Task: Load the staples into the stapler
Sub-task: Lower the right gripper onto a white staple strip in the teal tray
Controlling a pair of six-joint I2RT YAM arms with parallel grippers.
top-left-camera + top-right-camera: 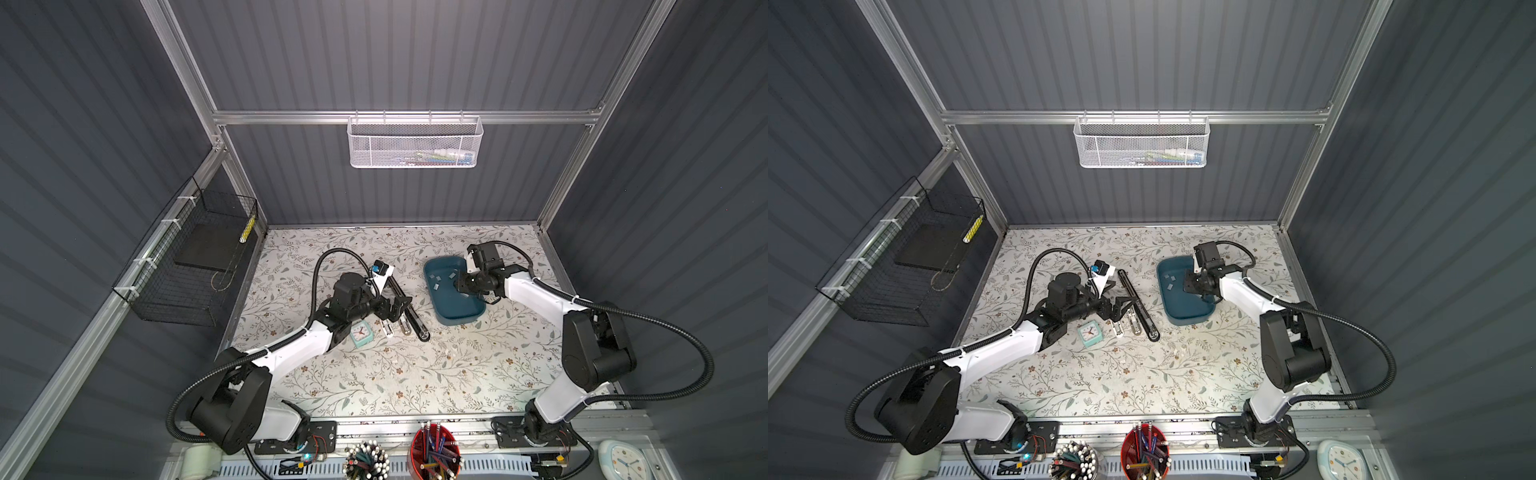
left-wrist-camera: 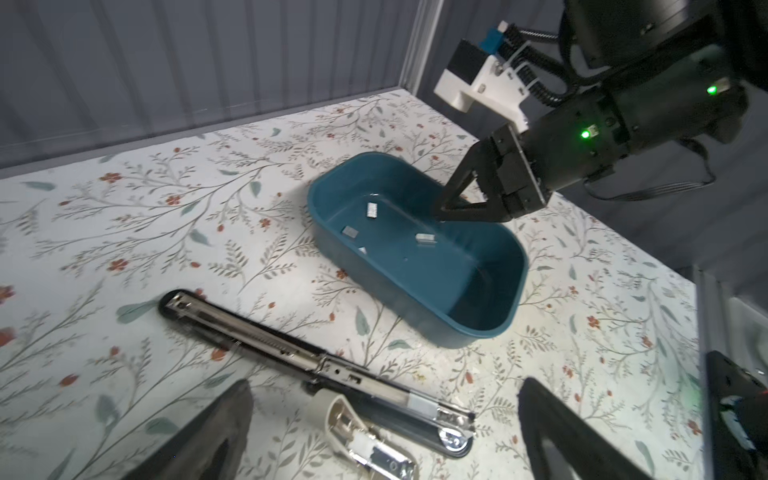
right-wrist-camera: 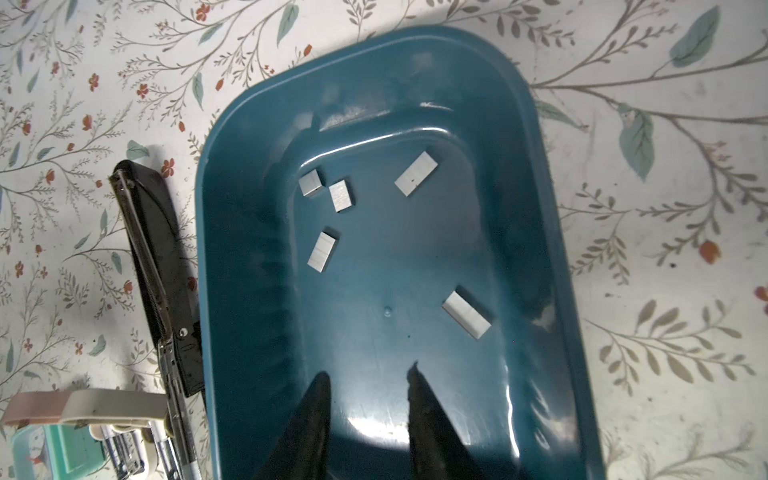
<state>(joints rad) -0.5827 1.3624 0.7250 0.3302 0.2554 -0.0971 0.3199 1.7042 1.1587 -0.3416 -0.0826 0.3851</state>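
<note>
Right gripper point(image 3: 369, 372) low inside teal tray point(image 3: 249, 291), jaws narrowly apart, empty. Five staples point(image 3: 416, 173) loose on tray floor. Left gripper point(image 1: 397, 308) spread wide, empty, over opened black stapler point(image 2: 249, 336).

Right pincer point(image 1: 1188, 286) over teal tray point(image 1: 1187, 321); staples point(image 1: 1169, 286) near its tip.

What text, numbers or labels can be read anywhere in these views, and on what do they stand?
Nothing can be read as text.
On the small teal clock on the table: dial marks too small to read.
On the pale clock at the front edge: numerals blurred.
In the white mesh basket: print on its contents blurred.
On the black stapler and the staples: no marking visible.
</note>
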